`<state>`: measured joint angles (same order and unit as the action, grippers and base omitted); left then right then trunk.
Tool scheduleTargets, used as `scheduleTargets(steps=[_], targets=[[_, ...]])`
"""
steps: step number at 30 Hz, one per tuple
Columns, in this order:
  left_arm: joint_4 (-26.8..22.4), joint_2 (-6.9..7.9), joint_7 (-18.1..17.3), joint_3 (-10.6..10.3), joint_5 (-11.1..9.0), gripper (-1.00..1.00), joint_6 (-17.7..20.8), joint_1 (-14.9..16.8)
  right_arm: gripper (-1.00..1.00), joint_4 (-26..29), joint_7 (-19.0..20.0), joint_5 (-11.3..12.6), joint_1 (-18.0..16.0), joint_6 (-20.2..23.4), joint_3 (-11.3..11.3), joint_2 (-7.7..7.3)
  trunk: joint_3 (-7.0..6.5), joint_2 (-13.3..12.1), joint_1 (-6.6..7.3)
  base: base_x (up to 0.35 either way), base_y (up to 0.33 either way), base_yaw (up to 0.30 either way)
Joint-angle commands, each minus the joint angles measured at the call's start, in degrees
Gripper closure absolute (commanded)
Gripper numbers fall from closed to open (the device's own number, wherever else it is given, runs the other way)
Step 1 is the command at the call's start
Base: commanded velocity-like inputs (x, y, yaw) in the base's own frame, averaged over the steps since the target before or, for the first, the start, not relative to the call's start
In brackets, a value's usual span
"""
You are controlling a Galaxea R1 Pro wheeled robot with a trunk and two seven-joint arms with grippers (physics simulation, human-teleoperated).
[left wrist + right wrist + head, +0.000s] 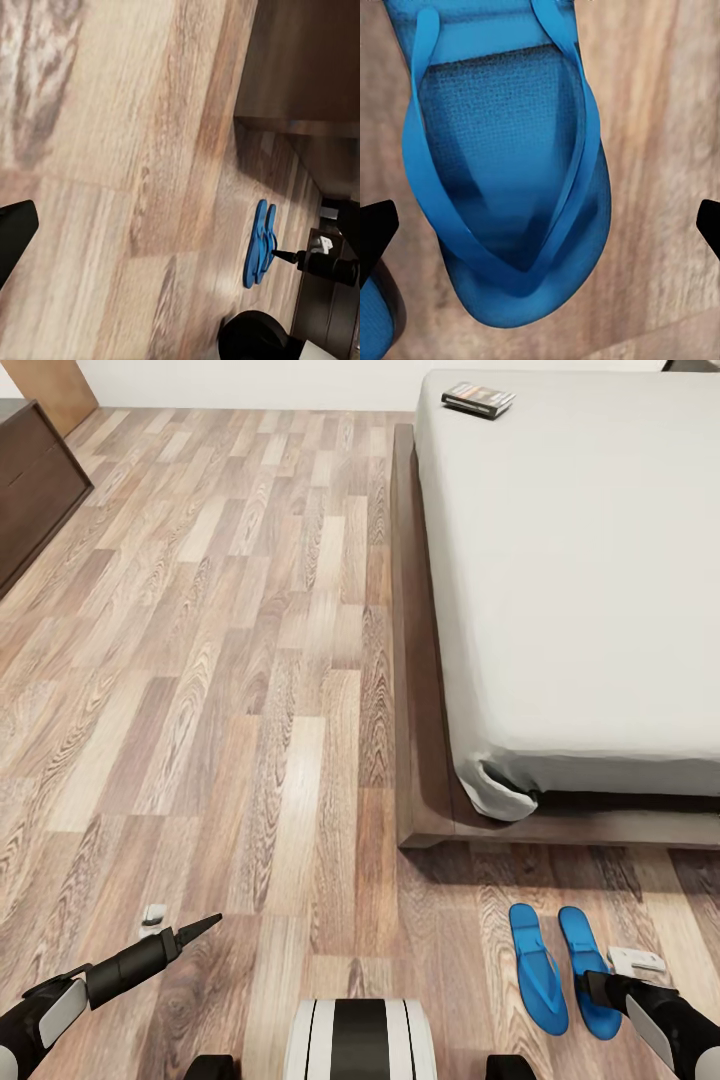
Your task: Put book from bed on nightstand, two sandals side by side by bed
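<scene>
1. Your head camera looks down on the wood floor (250, 690), with the bed (590, 560) at the right: pale grey mattress on a low dark brown frame
2. The book (478, 399) lies flat on the mattress at the far end, close to the edge nearest the open floor
3. The two sandals (558, 982) lie on the floor just past the foot corner of the bed, side by side and nearly parallel, toes pointing away from the frame, a narrow strip of floor between them
4. Your right gripper (540, 225) hangs directly above the outer sandal (506, 172); in the right wrist view its fingers (375, 236) stand wide apart, one dark tip at each side of the sole, clamped on nothing. Whether the tips touch the floor, you cannot tell
5. Your left gripper (205, 926) hangs over bare floor, well apart from the sandals. In the head view it tapers to one dark point, but its fingers stand wide apart, holding nothing
6. From the left wrist camera you see the blue pair (259, 244) across the floor, with the right arm (324, 266) reaching to it
7. A dark brown cabinet (30, 490) stands at the far left
</scene>
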<state>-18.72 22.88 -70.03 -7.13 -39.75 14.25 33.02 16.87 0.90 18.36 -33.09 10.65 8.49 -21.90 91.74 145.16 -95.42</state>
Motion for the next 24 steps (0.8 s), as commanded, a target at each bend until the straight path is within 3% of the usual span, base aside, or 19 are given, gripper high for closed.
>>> scheduleTargets(steps=[1, 24], targets=[[0.00, 0.06, -0.11, -0.43, -0.60, -1.00, 0.60, 0.02, -1.00, 0.09, -0.04, 0.54, 0.01, 0.25, 0.47, -0.07, 0.03, 0.01, 0.01, 0.000, 0.000, 0.000], [-0.09, 0.02, -0.11, -0.43, -0.60, -1.00, 0.60, 0.02, -1.00, 0.11, -0.03, 0.54, -0.03, 0.25, 0.44, -0.07, -4.84, -0.28, 0.58, 0.000, 0.000, 0.000]])
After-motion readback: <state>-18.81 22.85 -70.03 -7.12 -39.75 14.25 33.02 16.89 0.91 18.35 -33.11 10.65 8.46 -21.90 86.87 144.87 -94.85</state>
